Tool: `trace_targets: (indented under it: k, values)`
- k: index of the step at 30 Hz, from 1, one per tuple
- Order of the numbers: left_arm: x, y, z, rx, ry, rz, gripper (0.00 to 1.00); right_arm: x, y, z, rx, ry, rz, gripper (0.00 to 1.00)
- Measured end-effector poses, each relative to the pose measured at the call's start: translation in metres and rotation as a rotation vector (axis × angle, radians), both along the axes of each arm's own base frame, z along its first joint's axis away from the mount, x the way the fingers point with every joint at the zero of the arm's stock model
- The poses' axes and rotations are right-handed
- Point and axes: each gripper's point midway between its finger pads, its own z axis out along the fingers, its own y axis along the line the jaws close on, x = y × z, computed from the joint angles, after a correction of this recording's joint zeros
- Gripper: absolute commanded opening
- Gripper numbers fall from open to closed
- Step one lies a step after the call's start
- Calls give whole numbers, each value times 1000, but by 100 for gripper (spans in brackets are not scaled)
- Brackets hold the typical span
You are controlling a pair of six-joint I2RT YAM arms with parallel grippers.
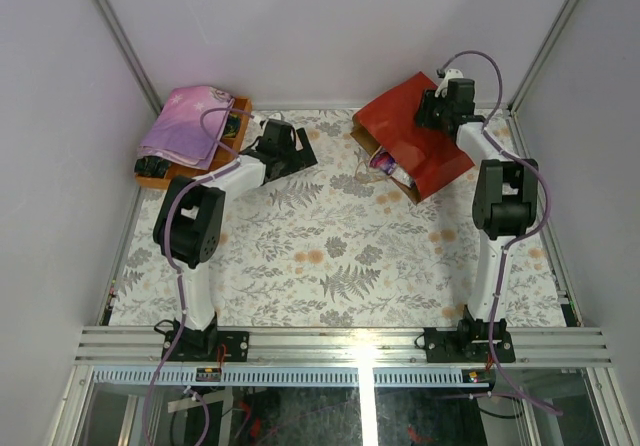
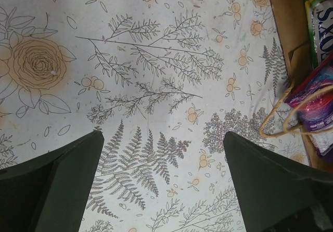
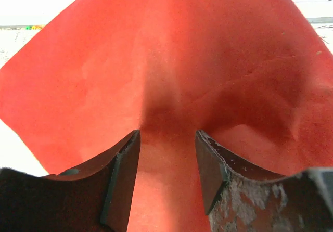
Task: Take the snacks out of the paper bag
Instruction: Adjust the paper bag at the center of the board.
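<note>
**Figure.** Emptying stage, 2 arms, seen from above and from each wrist. The paper bag (image 1: 425,141) lies on its side at the far right of the flowered table (image 1: 330,256), with its mouth turned toward the middle. The snacks (image 1: 388,163) crowd that mouth, inside the bag or just at its lip. The right gripper (image 3: 167,136) sits at the bag's closed far end, its fingers (image 3: 122,180) part-closed with nothing pinched between them. The left gripper (image 2: 164,134) hovers over bare tablecloth just beside the mouth, spread wide and holding nothing. Its camera shows a green packet (image 2: 323,18), a purple-pink packet (image 2: 317,102) and a cord handle (image 2: 276,123) looped in front of them. A pink-purple cloth (image 1: 188,126) rests at far left, well apart. The likely step is to raise the closed end so the contents slide out, or to reach in with the left arm. Risks, as judged: (1) a thin paper fold may slip or tear, because only 1 small pinch would carry the load; (2) a steep tip could send glossy packets skidding toward the table edge; (3) the left gripper may snag the cord loop rather than a packet; (4) packets wedged in the mouth may jam and drag the whole bag.
</note>
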Motion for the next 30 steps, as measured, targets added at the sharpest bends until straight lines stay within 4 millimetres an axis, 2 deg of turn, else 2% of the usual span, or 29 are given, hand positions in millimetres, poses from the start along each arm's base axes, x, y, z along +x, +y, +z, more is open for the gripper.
trace_targets:
  k: [4,8,13,16,19,22,26,28,30]
  values:
    - [-1,-2,-1,-12,4,-7,100,-1,4,-1,4,-5,8,57]
    - [-2,-4,-2,-20,6,-11,100,-8,3,11,-1,0,2,70]
    - [-6,-5,-7,-34,17,-12,100,-38,-10,53,-35,-37,-53,72]
    - [-6,-7,-7,-43,16,-16,100,-56,-22,90,-47,-105,-103,69]
    - [-6,-9,-5,-52,13,-22,100,-66,-37,109,-31,-157,-147,65]
    - [-6,-10,-6,-58,11,-26,100,-71,-60,95,1,-147,-216,61]
    - [-11,-9,-13,-57,26,-27,100,-88,-89,31,47,-15,-309,59]
    - [-13,-9,-15,-56,32,-28,100,-88,-93,10,70,26,-327,59]
    - [-14,-9,-17,-55,37,-28,100,-86,-90,7,86,27,-325,60]
